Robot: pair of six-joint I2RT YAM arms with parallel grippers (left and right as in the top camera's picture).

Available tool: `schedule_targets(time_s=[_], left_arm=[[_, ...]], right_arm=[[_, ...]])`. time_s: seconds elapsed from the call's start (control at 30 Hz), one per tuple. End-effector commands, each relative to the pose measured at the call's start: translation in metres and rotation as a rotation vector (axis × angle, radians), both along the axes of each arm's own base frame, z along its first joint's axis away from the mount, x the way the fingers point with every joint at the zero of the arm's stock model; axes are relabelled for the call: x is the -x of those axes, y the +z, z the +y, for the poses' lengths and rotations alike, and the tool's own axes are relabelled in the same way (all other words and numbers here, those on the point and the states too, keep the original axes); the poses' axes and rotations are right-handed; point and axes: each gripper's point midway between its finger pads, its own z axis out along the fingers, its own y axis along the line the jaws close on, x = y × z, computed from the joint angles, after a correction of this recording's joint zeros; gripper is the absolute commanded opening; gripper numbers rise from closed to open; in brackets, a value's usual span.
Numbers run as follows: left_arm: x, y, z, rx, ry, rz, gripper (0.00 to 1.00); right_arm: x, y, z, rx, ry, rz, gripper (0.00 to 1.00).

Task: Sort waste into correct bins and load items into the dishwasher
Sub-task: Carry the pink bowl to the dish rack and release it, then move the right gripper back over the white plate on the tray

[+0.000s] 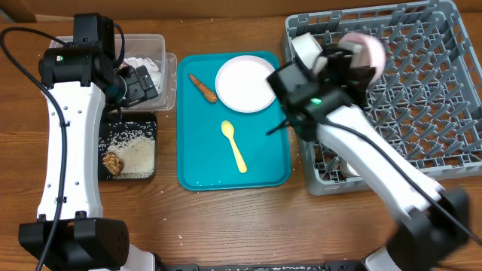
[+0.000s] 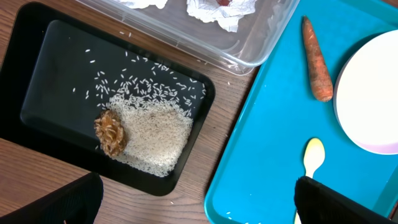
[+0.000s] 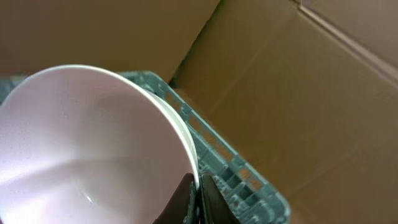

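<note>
My right gripper point(image 3: 198, 186) is shut on the rim of a pale pink bowl point(image 3: 81, 143) and holds it tilted over the grey dish rack point(image 1: 422, 90); the bowl also shows in the overhead view point(image 1: 367, 51). My left gripper point(image 2: 199, 205) is open and empty above the gap between the black tray point(image 2: 50, 93) and the teal tray point(image 2: 267, 155). The black tray holds loose rice point(image 2: 155, 134) and a brown chunk point(image 2: 111, 132). The clear tub point(image 2: 205, 37) holds crumpled napkins point(image 2: 214, 9). The white plate point(image 1: 245, 83), orange stick point(image 1: 202, 87) and yellow spoon point(image 1: 234, 145) lie on the teal tray.
A cardboard wall point(image 3: 311, 93) stands behind the rack. A white item point(image 1: 346, 167) in the rack's near left corner is mostly hidden under my right arm. Several rice grains lie on the teal tray's near edge.
</note>
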Motion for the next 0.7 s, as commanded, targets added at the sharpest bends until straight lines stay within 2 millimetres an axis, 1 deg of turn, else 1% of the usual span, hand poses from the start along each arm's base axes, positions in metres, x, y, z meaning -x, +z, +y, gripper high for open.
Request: schedule_targets(time_s=[0.0,0.13,0.27,0.37,0.6,0.67], left_arm=[[-0.002,0.0,0.003,-0.011,0.007,0.0,1.0],[-0.002,0.0,0.003,-0.011,0.007,0.0,1.0],[-0.002,0.0,0.003,-0.011,0.007,0.0,1.0],[-0.002,0.0,0.003,-0.011,0.007,0.0,1.0],[-0.002,0.0,0.003,-0.011,0.007,0.0,1.0],[-0.002,0.0,0.003,-0.011,0.007,0.0,1.0]], right_arm=[[-0.011,-0.019,0.006,0.138,-0.02,0.038,0.04],[-0.023,-0.053,0.013,0.18,-0.017,0.1,0.04],[-0.027,-0.075,0.016,0.177,-0.012,0.141,0.04],[-0.027,-0.09,0.017,0.122,-0.004,0.186,0.04],[-0.022,-0.11,0.019,0.039,0.012,0.279,0.04],[-0.019,-0.112,0.018,0.023,0.007,0.279,0.04]])
